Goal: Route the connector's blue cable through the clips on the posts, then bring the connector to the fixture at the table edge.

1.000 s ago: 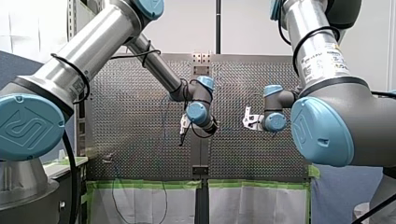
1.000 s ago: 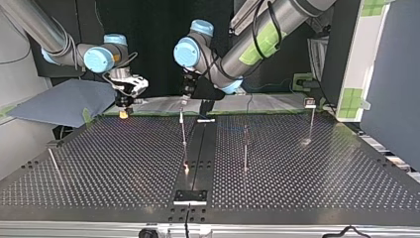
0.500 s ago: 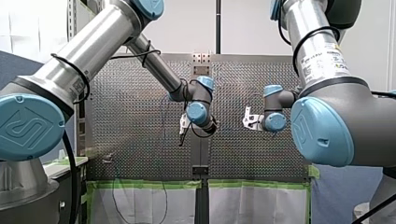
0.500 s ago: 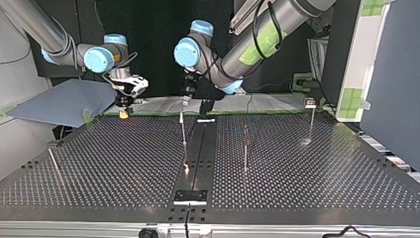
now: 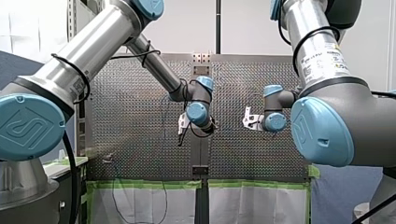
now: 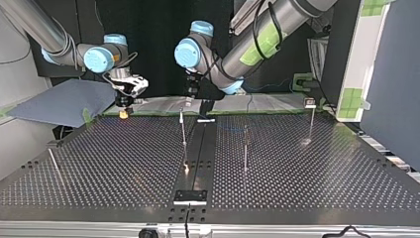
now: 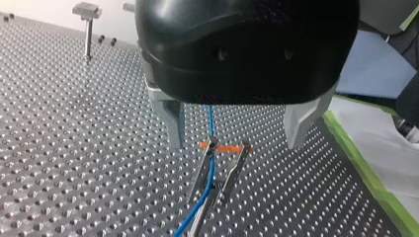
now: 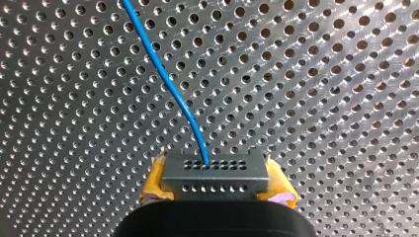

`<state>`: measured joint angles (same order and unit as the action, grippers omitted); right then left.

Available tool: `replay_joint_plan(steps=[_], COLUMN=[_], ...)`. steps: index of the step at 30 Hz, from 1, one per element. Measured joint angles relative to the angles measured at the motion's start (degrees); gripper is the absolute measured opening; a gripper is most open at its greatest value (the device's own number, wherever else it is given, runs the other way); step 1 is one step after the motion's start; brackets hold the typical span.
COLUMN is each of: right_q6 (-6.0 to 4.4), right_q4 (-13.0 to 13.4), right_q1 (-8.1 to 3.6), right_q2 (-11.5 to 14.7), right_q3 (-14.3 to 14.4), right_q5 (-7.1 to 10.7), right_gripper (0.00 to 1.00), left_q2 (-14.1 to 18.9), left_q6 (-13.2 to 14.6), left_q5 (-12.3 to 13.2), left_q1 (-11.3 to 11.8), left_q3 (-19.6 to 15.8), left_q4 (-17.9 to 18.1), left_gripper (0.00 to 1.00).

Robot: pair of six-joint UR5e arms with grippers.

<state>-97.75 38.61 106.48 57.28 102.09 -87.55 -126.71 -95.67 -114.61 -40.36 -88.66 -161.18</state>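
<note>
Blue cable [image 7: 210,126] runs down between the prongs of the clip [image 7: 237,167], under the left gripper [image 7: 238,129], whose metal fingers stand wide apart. The right gripper [image 8: 216,185] clamps the connector [image 8: 215,172] between yellow pads. The cable looks seated, so the left should lift straight clear of the clip while the right holds gentle tension.

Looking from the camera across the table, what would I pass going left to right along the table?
Leaning rod → my right arm's claw, gripping the connector → tall post → second post → post with a block on top.
</note>
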Motion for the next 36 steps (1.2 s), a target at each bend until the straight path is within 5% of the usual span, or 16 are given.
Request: replay_joint_plan(steps=[24,36], right_q6=[0.0,0.0], right_q4=[-0.12,-0.72], right_q1=[0.16,0.25], right_q2=[0.0,0.0], right_q3=[0.0,0.0], right_q5=[0.0,0.01], right_gripper=[0.0,0.0], left_q2=[0.2,5.27], left_q6=[0.01,-0.84], left_q5=[-0.97,-4.67], left_q1=[-0.2,-1.75], left_q3=[-0.13,-5.15], left_q4=[-0.61,2.31], left_gripper=[1.0,1.0])
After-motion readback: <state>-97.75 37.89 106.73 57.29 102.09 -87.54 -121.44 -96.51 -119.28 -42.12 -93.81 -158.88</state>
